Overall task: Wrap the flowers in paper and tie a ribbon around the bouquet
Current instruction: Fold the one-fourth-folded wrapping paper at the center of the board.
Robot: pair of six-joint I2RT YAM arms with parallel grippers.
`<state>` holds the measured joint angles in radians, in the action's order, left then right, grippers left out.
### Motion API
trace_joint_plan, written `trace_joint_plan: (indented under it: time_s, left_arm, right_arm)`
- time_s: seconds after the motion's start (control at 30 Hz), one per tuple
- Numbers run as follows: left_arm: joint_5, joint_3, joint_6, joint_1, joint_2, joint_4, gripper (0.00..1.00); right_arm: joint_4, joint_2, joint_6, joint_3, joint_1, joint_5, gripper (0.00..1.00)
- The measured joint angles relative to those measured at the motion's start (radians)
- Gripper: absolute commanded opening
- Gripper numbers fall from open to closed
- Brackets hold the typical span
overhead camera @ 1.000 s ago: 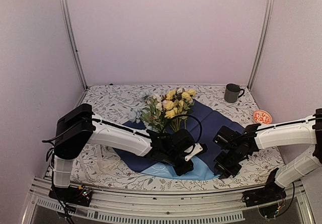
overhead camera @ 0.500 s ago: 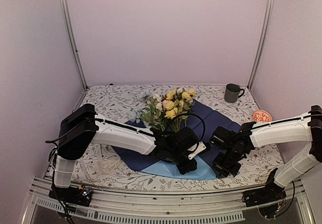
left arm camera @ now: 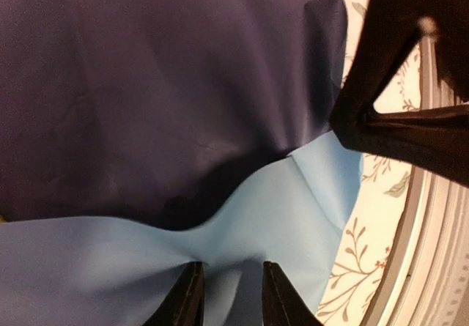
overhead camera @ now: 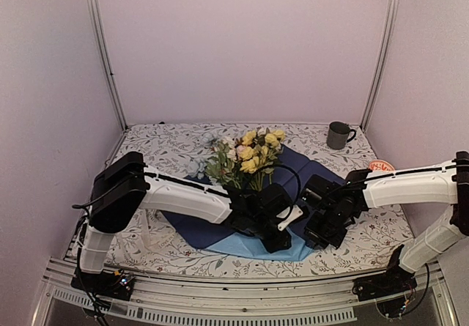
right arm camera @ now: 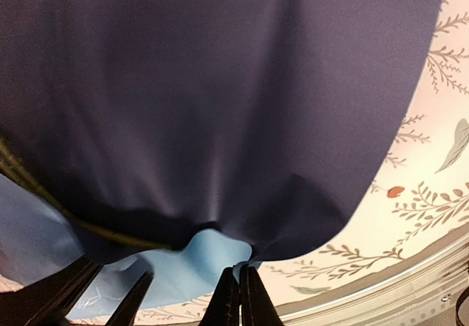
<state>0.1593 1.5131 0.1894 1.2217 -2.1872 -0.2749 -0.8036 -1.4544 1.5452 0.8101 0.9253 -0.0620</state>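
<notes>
At the near edge of the counter (right arm camera: 432, 194), the right gripper (right arm camera: 238, 297) pinches the paper (right arm camera: 220, 106); the left gripper (left arm camera: 229, 297) stands slightly open above its light blue face.

From above, the flowers (overhead camera: 249, 154) lose the lower ends of their stems under the left hand (overhead camera: 276, 239). That hand and the right hand (overhead camera: 316, 232) also cover the middle of the paper (overhead camera: 194, 231). Well right of the paper, an orange dish (overhead camera: 382, 168) is half hidden behind the right arm (overhead camera: 410, 185).

Close in, the left hand's fingers (left arm camera: 187, 297) are cut off at the bottom edge, and the paper runs out past the top and left. A dark shape (left arm camera: 410, 62) over the paper's right corner is too blurred to make out. The right hand's fingers (right arm camera: 229, 297) show only their tips.
</notes>
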Motion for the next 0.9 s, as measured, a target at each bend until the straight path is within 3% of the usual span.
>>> trace_joint_plan:
  time_s: [0.5, 0.9]
  left_arm:
    - [0.14, 0.023, 0.093, -0.06, -0.034, 0.003, 0.27]
    - [0.189, -0.097, 0.119, -0.083, 0.012, 0.143, 0.31]
  right_arm:
    - [-0.123, 0.0, -0.056, 0.244, 0.142, 0.192, 0.0]
    - [0.068, 0.008, -0.285, 0.199, 0.198, 0.231, 0.0]
